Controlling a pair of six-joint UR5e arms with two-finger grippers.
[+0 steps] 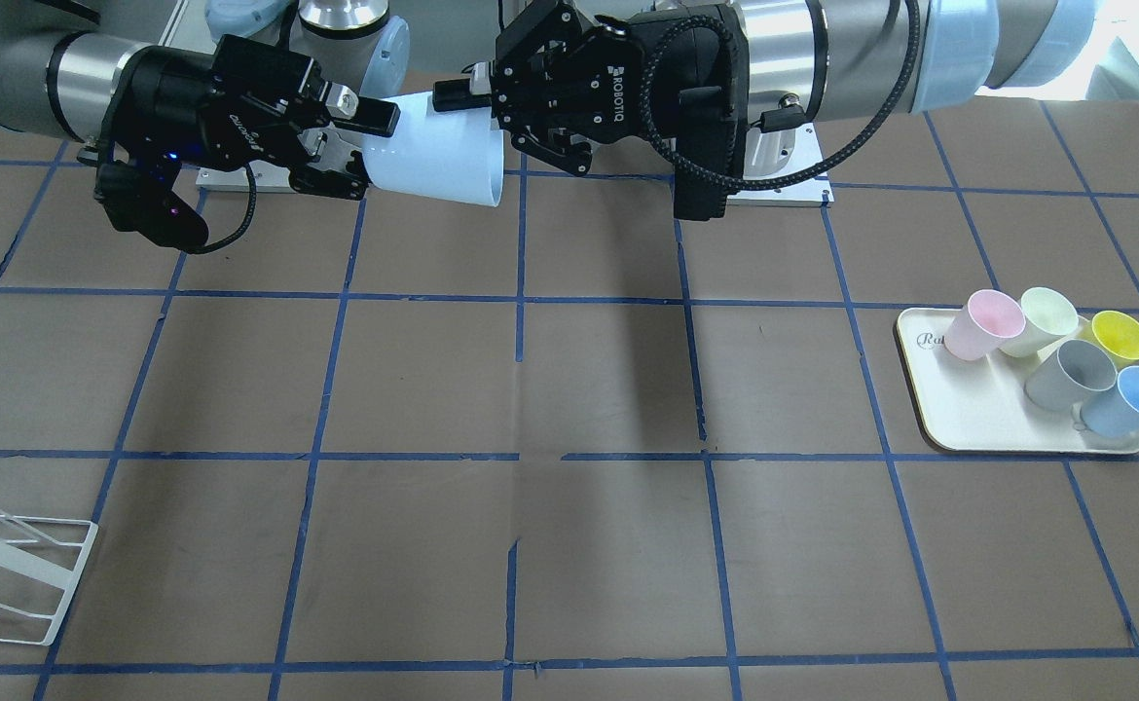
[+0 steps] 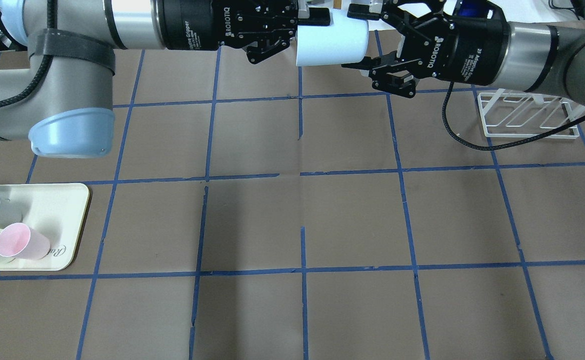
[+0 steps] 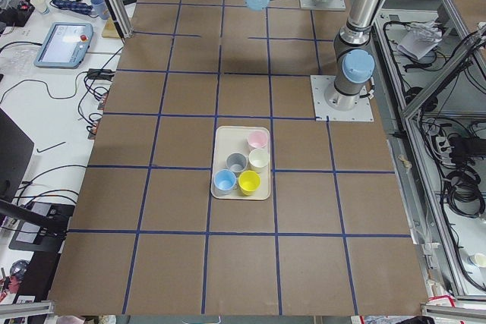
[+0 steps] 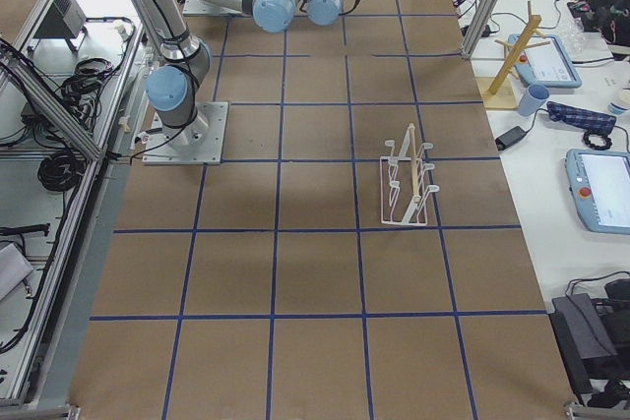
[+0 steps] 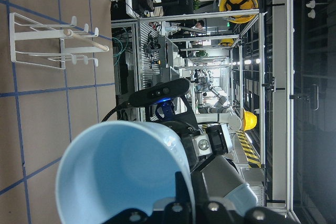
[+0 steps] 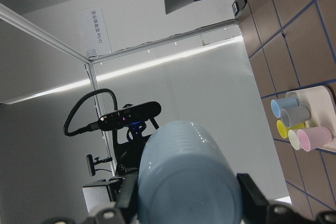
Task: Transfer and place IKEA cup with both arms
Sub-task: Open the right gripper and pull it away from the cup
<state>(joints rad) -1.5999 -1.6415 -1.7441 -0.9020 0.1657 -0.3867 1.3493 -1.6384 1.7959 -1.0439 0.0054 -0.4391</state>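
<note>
high above the table (image 1: 589, 389), the left gripper (image 1: 455, 95) pinches the wide rim of the ikea cup (image 1: 438, 151), its black fingers drawn narrow on the thin wall. opposite it, the right gripper (image 1: 359, 146) straddles the narrow base, pads pressed to both sides of the smooth, tapered pale-blue plastic. the cup lies on its side in the air between the two arms, mouth toward the left arm. below, matte brown paper is ruled into squares by blue tape. a cream tray (image 1: 959, 424) with rounded corners sits well apart on the left arm's side, crowded with a pink cup (image 1: 983, 324), pale green cup (image 1: 1042, 316), yellow cup (image 1: 1120, 336), grey cup (image 1: 1071, 375) and blue cup (image 1: 1129, 399). a white wire rack (image 1: 5, 574) stands at the opposite end, cut by the frame edge, many grid squares between it and the tray.
</note>
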